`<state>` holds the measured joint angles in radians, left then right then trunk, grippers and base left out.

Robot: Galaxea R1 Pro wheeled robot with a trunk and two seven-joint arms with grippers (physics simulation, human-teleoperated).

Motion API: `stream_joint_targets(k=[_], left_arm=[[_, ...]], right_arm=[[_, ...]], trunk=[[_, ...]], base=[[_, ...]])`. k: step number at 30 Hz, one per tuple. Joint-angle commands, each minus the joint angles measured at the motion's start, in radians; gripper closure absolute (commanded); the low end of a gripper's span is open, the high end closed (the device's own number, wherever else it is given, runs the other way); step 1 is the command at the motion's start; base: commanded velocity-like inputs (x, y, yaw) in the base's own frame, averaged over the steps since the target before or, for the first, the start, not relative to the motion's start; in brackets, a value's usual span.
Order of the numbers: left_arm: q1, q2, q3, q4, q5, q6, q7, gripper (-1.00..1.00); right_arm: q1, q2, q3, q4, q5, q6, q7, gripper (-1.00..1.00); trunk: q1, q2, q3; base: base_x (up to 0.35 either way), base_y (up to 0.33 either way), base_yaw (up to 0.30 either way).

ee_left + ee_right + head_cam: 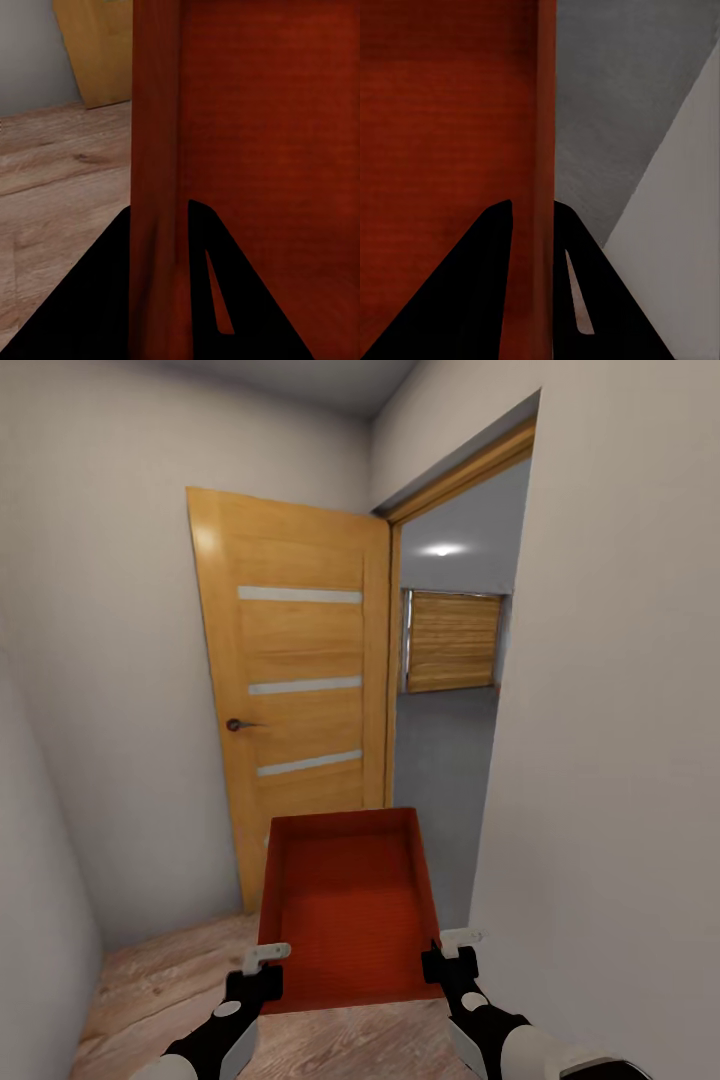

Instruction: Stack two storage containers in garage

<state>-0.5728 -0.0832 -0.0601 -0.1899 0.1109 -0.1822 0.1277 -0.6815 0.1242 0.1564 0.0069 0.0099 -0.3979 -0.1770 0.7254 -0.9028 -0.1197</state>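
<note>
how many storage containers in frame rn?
1. The orange-red storage container is held out in front of the robot, left gripper on its left wall, right gripper on its right wall, facing the open door. A second may be elsewhere.

We count one storage container, orange-red and open-topped. Two grippers: the left gripper and the right gripper, each with two jaws. One orange-wood door carries three pale stripes and one handle. Beyond it we count one slatted wooden panel and one ceiling light.
</note>
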Motion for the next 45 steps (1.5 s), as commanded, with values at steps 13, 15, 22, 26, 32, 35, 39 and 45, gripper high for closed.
stream_joint_targets(k=[13,15,22,26,32,35,39,45], left_arm=[[-0.001,0.007,-0.018,-0.003,-0.002,-0.013,0.007,1.0],[-0.001,0.007,-0.018,-0.005,-0.002,-0.013,0.007,1.0],[-0.001,0.007,-0.018,-0.01,-0.003,-0.014,0.007,1.0],[-0.001,0.007,-0.018,-0.011,-0.002,-0.014,0.007,1.0],[-0.001,0.007,-0.018,-0.011,-0.002,-0.014,0.007,1.0],[-0.001,0.007,-0.019,-0.011,-0.003,-0.014,0.007,1.0],[-0.001,0.007,-0.018,-0.011,-0.003,-0.014,0.007,1.0],[-0.001,0.007,-0.018,-0.01,-0.002,-0.014,0.007,1.0]], right_arm=[[-0.001,0.001,-0.03,0.004,0.002,0.001,-0.006,1.0],[-0.001,0.001,-0.03,0.004,0.002,0.001,-0.005,1.0],[-0.001,0.0,-0.031,0.004,0.002,0.001,-0.004,1.0],[-0.001,0.0,-0.031,0.004,0.002,0.001,-0.004,1.0],[-0.001,0.0,-0.031,0.004,0.002,0.001,-0.004,1.0],[-0.001,0.0,-0.031,0.004,0.002,0.001,-0.004,1.0],[-0.001,0.0,-0.031,0.004,0.002,0.001,-0.004,1.0],[-0.001,0.0,-0.031,0.004,0.002,0.001,-0.004,1.0]], trunk=[[0.001,-0.001,-0.002],[0.001,-0.001,-0.002],[0.001,-0.001,-0.002],[0.001,-0.001,-0.002],[0.001,-0.001,-0.002],[0.001,-0.001,-0.002],[0.001,-0.001,-0.002],[0.001,-0.001,-0.002]], base=[[0.251,0.216,-0.002],[0.286,0.19,0.0],[0.302,0.156,-0.153],[0.31,0.129,-0.271],[0.312,0.12,-0.28],[0.312,0.119,-0.282],[0.312,0.119,-0.283],[0.312,0.138,-0.283]])
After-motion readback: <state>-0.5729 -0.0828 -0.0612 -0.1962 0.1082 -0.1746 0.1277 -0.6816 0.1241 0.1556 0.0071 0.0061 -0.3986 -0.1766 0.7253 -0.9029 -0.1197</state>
